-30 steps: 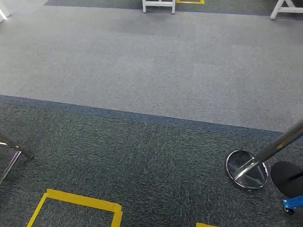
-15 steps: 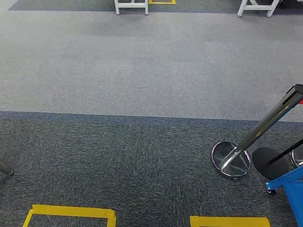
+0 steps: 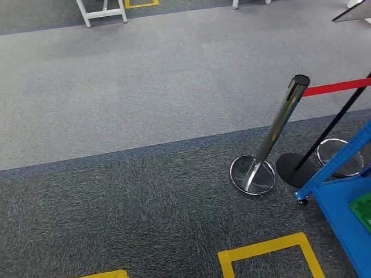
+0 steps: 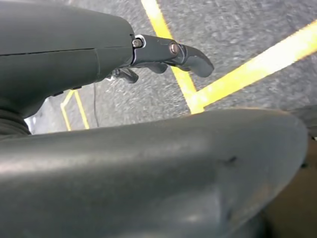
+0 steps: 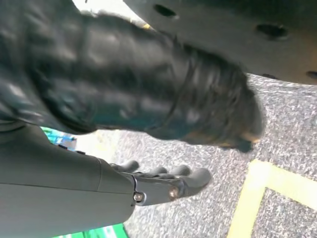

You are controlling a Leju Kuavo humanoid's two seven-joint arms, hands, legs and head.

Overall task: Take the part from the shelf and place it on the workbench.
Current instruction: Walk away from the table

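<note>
Head view: grey carpet floor (image 3: 175, 87), lighter band far, darker band near. Yellow tape square (image 3: 271, 255) on the dark band, second tape scrap (image 3: 102, 274) at the bottom edge. Chrome stanchion post (image 3: 280, 124) on a round chrome base (image 3: 253, 175), red belt (image 3: 337, 87) running off its top to the right. Black round base (image 3: 294, 169) with a thin black pole just beside it, another chrome base (image 3: 339, 156) behind that. Blue cart (image 3: 345, 214) at the right edge, caster just beside the black base; green flat item (image 3: 363, 209) lying on its deck, cut off by the frame edge, so cannot tell what it is. White frame legs (image 3: 102, 13) at the far top edge.

Task part: cannot tell where, nothing identifiable as it in any view.

Left wrist view: left hand (image 4: 164, 54) hanging over dark carpet with crossing yellow tape lines, fingers out and loosely curved, grasping nothing, released.

Right wrist view: right hand (image 5: 168, 183) likewise extended, fingers apart, nothing in it, released. Below it dark carpet and a yellow tape corner; green patch past the wrist cover, blurred, cannot tell if same as the green item on the cart
</note>
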